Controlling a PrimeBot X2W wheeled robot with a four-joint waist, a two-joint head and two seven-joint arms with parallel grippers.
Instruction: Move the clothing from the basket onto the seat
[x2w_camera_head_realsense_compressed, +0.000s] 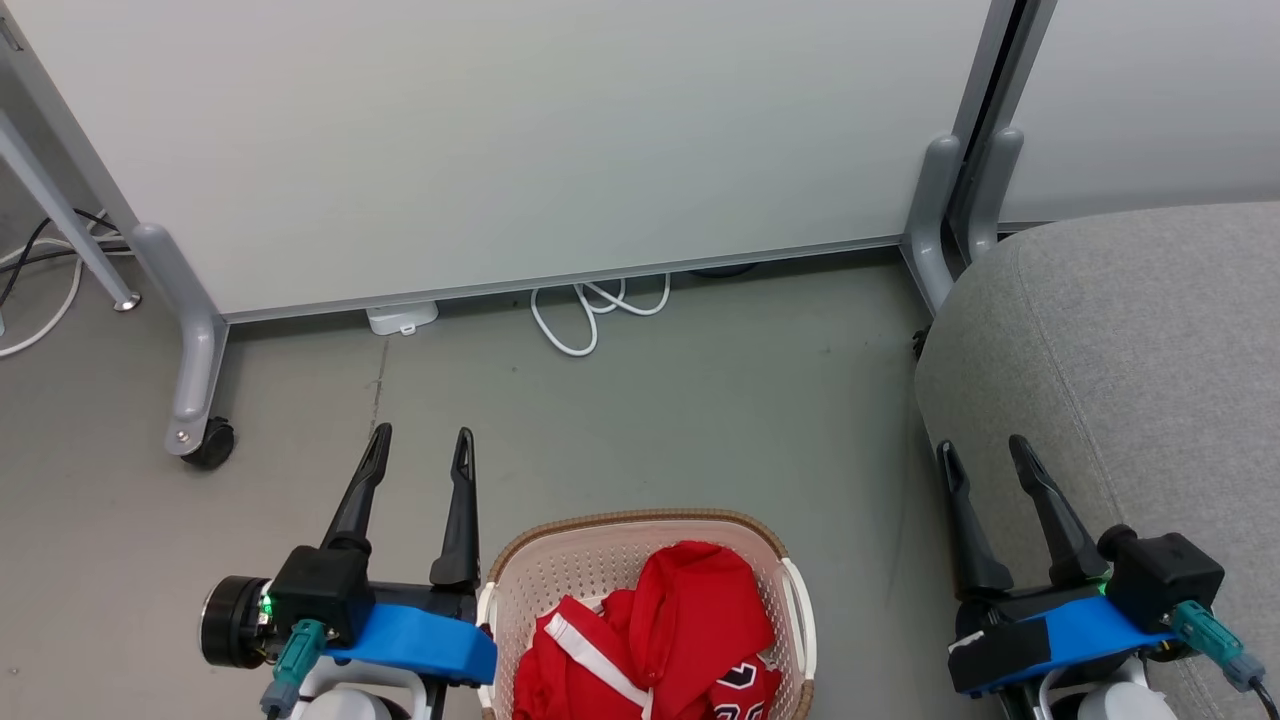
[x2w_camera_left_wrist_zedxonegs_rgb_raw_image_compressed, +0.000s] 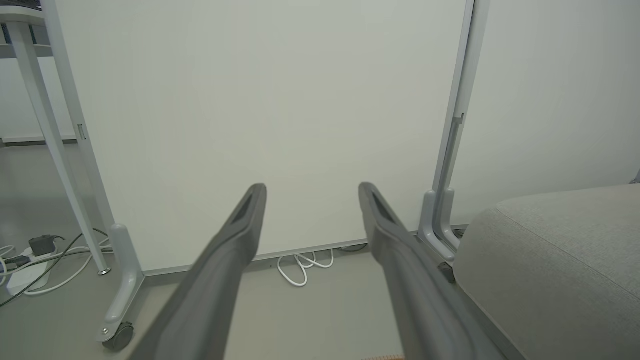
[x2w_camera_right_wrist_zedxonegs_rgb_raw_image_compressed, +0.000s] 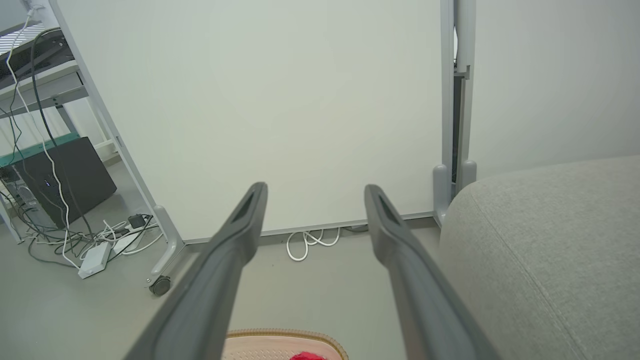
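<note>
— Clothing (x2w_camera_head_realsense_compressed: 660, 640): where is it?

— Bright red garments lie heaped inside the cream perforated basket (x2w_camera_head_realsense_compressed: 590, 560), at the bottom centre of the head view, closest to the robot. One garment has white stripe trim. A jersey with black-and-white numerals sits at the lower right of the heap. The basket stands on the grey floor (x2w_camera_head_realsense_compressed: 700, 400).

— And the grippers?

— The left gripper (x2w_camera_head_realsense_compressed: 422, 433) is just left of the basket. The right gripper (x2w_camera_head_realsense_compressed: 982, 444) is well to its right, by the edge of the grey fabric sofa (x2w_camera_head_realsense_compressed: 1130, 370). Each has its two long dark fingers spread wide and pointing forward, gripping nothing. Neither touches the clothing.

— What lies further off?

— The sofa, with a rounded edge and a seam, takes up the right side, apart from the basket. Beyond the open floor, a looped white cable (x2w_camera_head_realsense_compressed: 590, 310) lies at the foot of a pale partition panel (x2w_camera_head_realsense_compressed: 500, 140). The panel stands on grey legs, one ending in a black caster (x2w_camera_head_realsense_compressed: 212, 443).
</note>
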